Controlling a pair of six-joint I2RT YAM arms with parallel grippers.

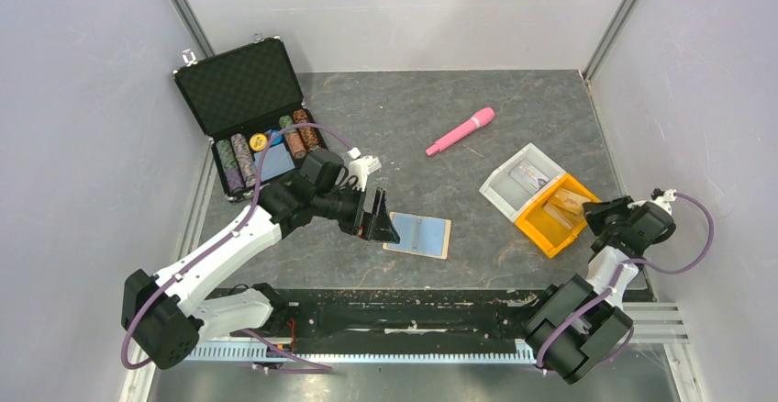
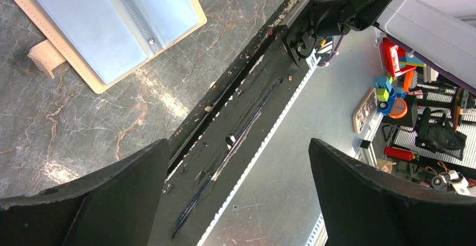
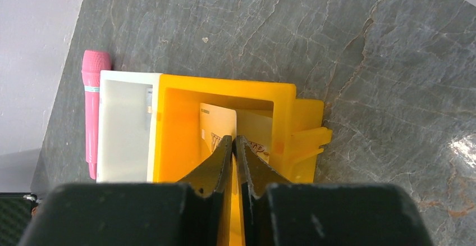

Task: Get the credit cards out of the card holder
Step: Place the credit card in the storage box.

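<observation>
card holder (image 1: pixel 417 234) lies open on the worktop (image 1: pixel 440 108), orange and white. left pincer (image 2: pixel 238 190) hangs just beside the blue zipper board's left edge, jaws spread wide, holding nothing. credit cards (image 3: pixel 216 123) lie in the orange tray (image 3: pixel 224 84) of the holder; right pincer (image 3: pixel 234 140) over them, jaws all but closed, cannot tell if a card is pinched.

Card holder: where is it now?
In the top view, the card holder lies open, on the right, by the right gripper.

Bright, even overhead light; soft shadows; glare patches on table (image 3: pixel 463 145); sharp focus.
</observation>
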